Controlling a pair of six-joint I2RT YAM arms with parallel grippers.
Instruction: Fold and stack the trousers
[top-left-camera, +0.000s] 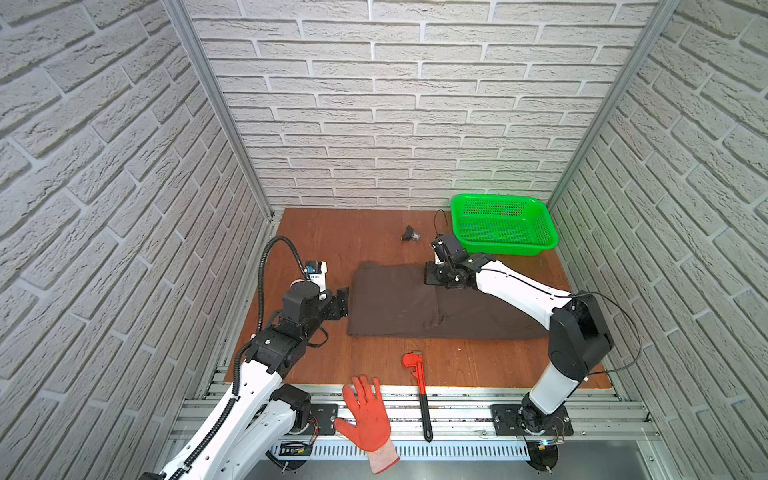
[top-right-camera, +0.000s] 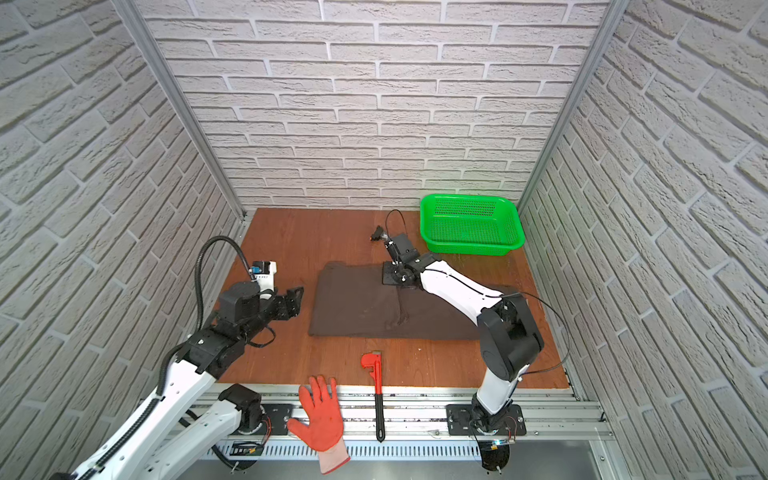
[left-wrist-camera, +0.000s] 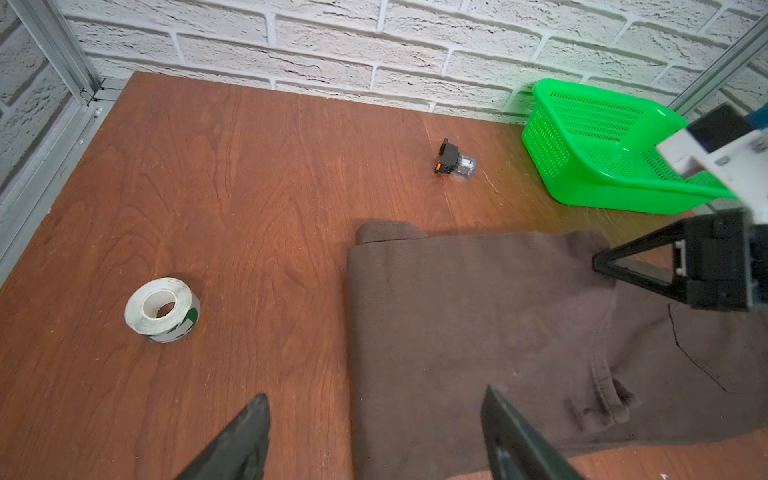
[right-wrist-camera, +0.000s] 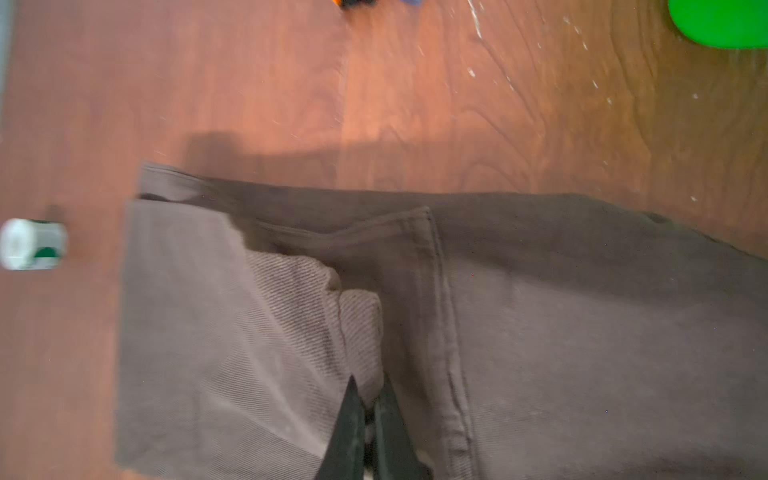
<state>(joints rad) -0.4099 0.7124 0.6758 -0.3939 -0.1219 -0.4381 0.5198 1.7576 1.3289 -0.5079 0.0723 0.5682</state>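
Black fingertips of the right gripper (right-wrist-camera: 368, 386) are pressed together on a raised pinch of dark brown cloth, so it has hold of the trousers (right-wrist-camera: 582, 332) near their far edge, where the hem of an upper layer crosses the lower one. In both top views this gripper (top-left-camera: 432, 276) sits low over the cloth with its arm reaching in from the right.

The trousers (top-left-camera: 395, 303) lie flat and folded over themselves across the middle of the wooden table (top-left-camera: 311, 241). Just beside their left edge the left gripper (top-left-camera: 344, 301) hangs with its jaws spread wide and nothing between them; its wrist view shows the two fingers (left-wrist-camera: 257, 432) well apart above the cloth's edge.

Beyond the trousers a small black and clear part (top-left-camera: 410, 235) rests on the wood, and a green basket (top-left-camera: 505, 248) stands in the far right corner. A roll of white tape (left-wrist-camera: 162, 309) lies to the left. At the front edge lie a red pipe wrench (top-left-camera: 417, 374) and an orange glove (top-left-camera: 368, 415)
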